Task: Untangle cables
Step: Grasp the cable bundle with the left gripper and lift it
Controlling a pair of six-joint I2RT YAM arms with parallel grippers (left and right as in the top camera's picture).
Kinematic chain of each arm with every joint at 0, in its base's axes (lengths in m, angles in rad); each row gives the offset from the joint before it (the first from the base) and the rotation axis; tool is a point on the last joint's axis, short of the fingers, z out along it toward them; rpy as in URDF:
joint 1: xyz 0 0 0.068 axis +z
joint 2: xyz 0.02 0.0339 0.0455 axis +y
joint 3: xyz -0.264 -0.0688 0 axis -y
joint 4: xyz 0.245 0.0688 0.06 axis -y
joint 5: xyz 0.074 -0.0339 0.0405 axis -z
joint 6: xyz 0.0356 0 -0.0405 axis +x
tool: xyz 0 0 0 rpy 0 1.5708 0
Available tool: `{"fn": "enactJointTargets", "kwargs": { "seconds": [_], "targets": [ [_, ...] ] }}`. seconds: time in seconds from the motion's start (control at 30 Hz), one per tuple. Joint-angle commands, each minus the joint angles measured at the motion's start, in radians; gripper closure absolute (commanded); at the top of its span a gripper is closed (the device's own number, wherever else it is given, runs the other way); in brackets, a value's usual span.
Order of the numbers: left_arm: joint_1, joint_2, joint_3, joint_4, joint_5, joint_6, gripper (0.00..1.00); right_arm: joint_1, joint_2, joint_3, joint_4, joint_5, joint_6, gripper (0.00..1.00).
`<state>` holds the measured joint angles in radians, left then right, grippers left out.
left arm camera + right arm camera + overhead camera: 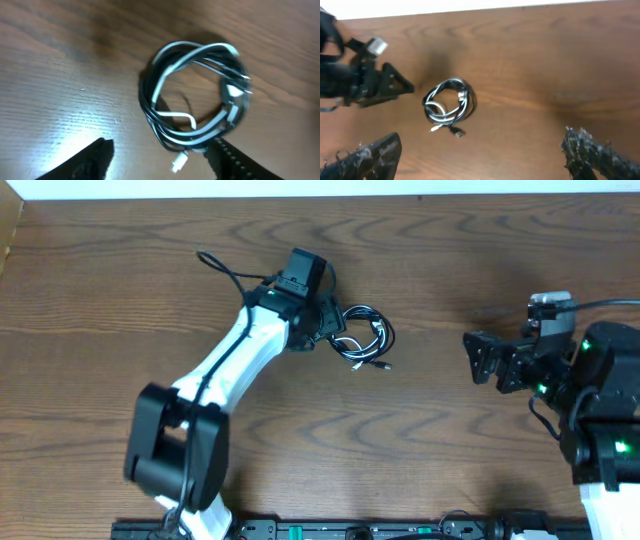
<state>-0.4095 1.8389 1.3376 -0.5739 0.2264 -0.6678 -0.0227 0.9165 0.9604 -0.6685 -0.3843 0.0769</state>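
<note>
The cables (372, 345) lie as one small coil of black and white cord just right of the table's middle. My left gripper (335, 325) hovers at the coil's left edge. In the left wrist view its jaws stand apart (160, 165), with the coil (200, 137) reaching down between them. The coil's lower rim lies close to the right finger (235, 160). A white plug (179, 161) lies loose in the gap. My right gripper (478, 358) waits open and empty far to the right (480, 160). It sees the coil (440, 117) and a dark plug (458, 132) ahead.
The wooden table (450, 260) ends at a pale wall along the back. A black rail (350, 530) runs along the front edge. The left arm's thick black wire (225, 270) loops behind its wrist.
</note>
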Motion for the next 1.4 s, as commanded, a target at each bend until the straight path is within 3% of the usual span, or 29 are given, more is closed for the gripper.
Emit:
{"fn": "enactJointTargets", "kwargs": {
  "seconds": [0.0,0.1,0.3,0.57,0.67,0.7,0.87,0.97,1.0,1.13,1.37],
  "targets": [
    [-0.002,0.070,0.018,0.016,-0.018,-0.108,0.38,0.007,0.042,0.012,-0.005,-0.056,0.020,0.01],
    [-0.002,0.104,0.018,0.037,-0.018,-0.126,0.42,0.007,0.067,0.012,-0.001,-0.056,0.020,0.02],
    [-0.002,0.164,0.018,0.080,-0.018,-0.190,0.53,0.007,0.114,0.012,-0.006,-0.056,0.020,0.18],
    [-0.003,0.215,0.018,0.090,-0.038,-0.221,0.68,0.007,0.144,0.012,-0.006,-0.056,0.036,0.24],
    [-0.005,0.223,0.018,0.090,-0.057,-0.221,0.81,0.007,0.146,0.012,-0.009,-0.056,0.036,0.26],
    [-0.007,0.226,0.018,0.090,-0.060,-0.222,0.92,0.007,0.147,0.012,-0.009,-0.056,0.036,0.26],
    [-0.026,0.230,0.018,0.097,-0.063,-0.216,0.92,0.007,0.155,0.012,-0.009,-0.056,0.043,0.26],
    [-0.030,0.212,0.019,0.137,-0.005,-0.100,0.92,0.007,0.163,0.012,-0.008,-0.056,0.054,0.27],
    [-0.029,0.176,0.021,0.161,0.085,0.011,0.93,0.007,0.169,0.012,-0.008,-0.056,0.081,0.27],
    [-0.030,0.035,0.022,0.169,0.207,0.184,0.93,0.011,0.184,0.012,0.003,-0.106,0.095,0.27],
    [-0.030,-0.145,0.021,0.150,0.352,0.335,0.93,0.011,0.207,0.012,0.068,-0.222,0.180,0.31]
  ]
}}
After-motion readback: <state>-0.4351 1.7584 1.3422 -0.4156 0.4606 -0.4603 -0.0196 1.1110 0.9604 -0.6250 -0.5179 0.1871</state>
